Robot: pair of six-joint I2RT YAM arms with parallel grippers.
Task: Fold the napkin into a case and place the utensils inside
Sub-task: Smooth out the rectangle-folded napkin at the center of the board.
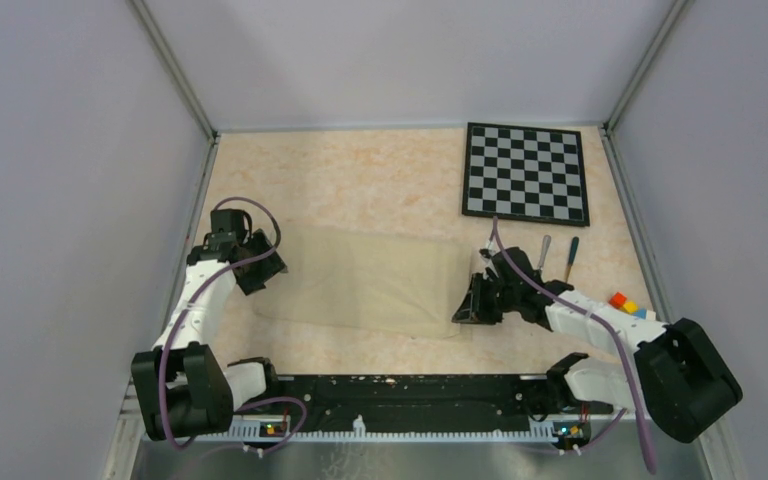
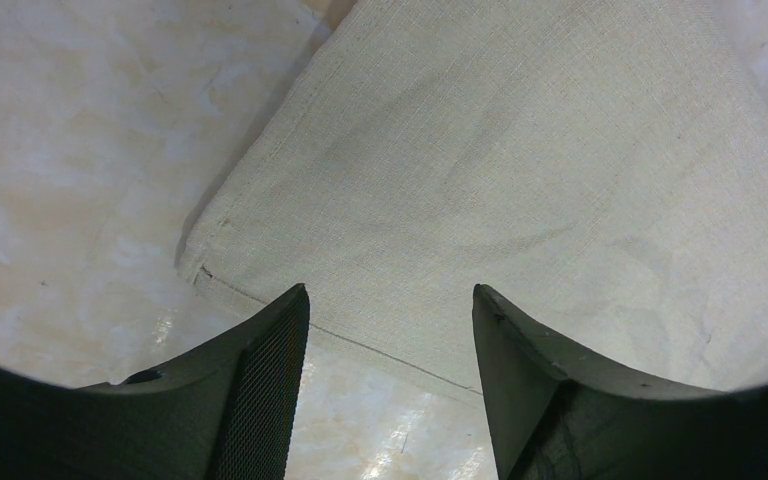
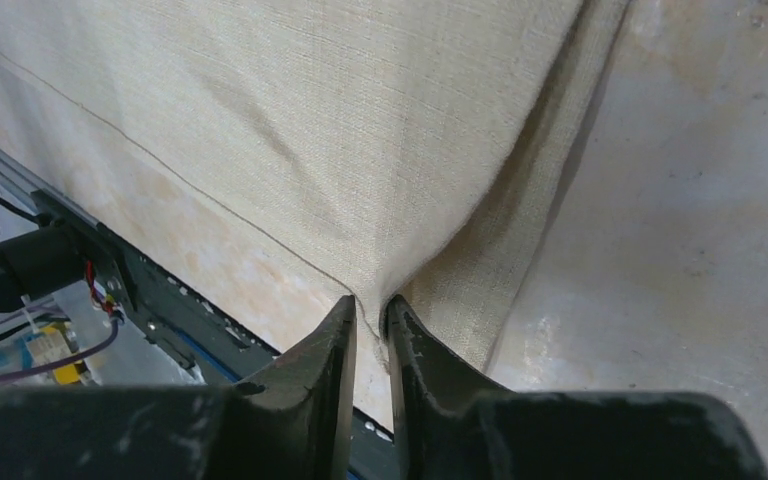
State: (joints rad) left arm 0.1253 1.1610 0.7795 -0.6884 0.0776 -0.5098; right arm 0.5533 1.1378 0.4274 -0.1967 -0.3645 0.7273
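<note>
Saw a black rail (image 1: 400, 400) along the near edge of the table (image 1: 360, 170), with both arm bases bolted at its ends; caught the same rail (image 3: 110, 270) in the right wrist view, just past the cloth's near hem

Found the napkin (image 1: 370, 280) lying across the middle of the table as a broad folded rectangle, nearly the tabletop's colour, with one gripper at each end

Found the right gripper (image 1: 472, 300) at the napkin's near right corner. Up close, saw the right gripper (image 3: 370, 305) with jaws drawn almost together, only a thin slit left, and the napkin (image 3: 310, 120) tented up in a ridge running straight into that slit: clamped on the cloth's folded right edge, by the look of it

Found the left gripper (image 1: 260, 268) at the napkin's left end, a little farther back. From its own wrist, saw the left gripper (image 2: 390, 295) with jaws standing well apart, holding nothing, poised over the napkin (image 2: 510, 150) beside a stitched corner of the cloth. Could not tell whether the tips touched cloth or table

Noted small coloured blocks (image 1: 625, 303) next to the right forearm

Spotted, just behind the right gripper, what look like two screwdrivers (image 1: 570, 258) side by side on bare table, right of the napkin and outside it

Farthest back, saw a checkered board (image 1: 525, 172) flat at the far right
</note>
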